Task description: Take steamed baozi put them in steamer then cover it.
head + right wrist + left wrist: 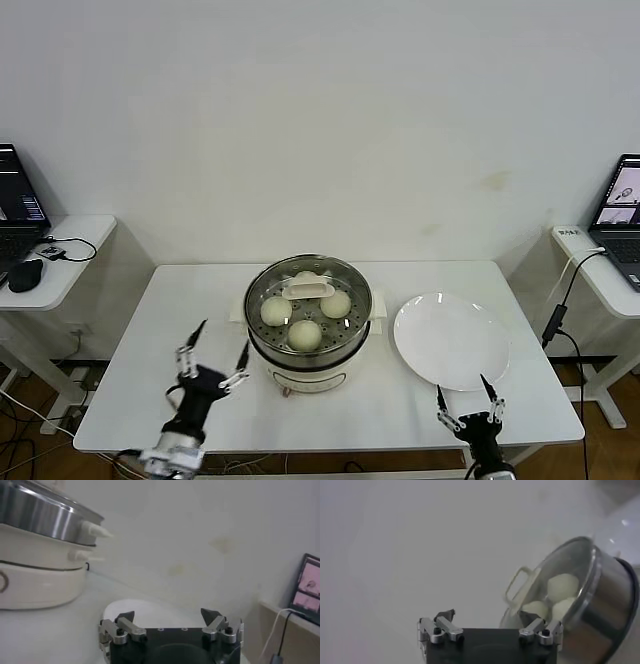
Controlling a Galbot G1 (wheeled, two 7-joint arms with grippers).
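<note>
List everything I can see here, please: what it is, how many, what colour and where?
buns: four, cream-white, inside the steamer under the lid
steamer: one, shiny steel on a cream base, middle of the table
lid: one, clear glass with a cream handle, on the steamer
plate: one, white, bare, on the table to the steamer's right
table: one, white, in front of the robot
laptops: two, dark, on side desks at the far left and far right
mouse: one, black, on the left desk
left gripper: one, black and silver, jaws open, left of the steamer
right gripper: one, black and silver, jaws open, near the plate's front edge
</note>
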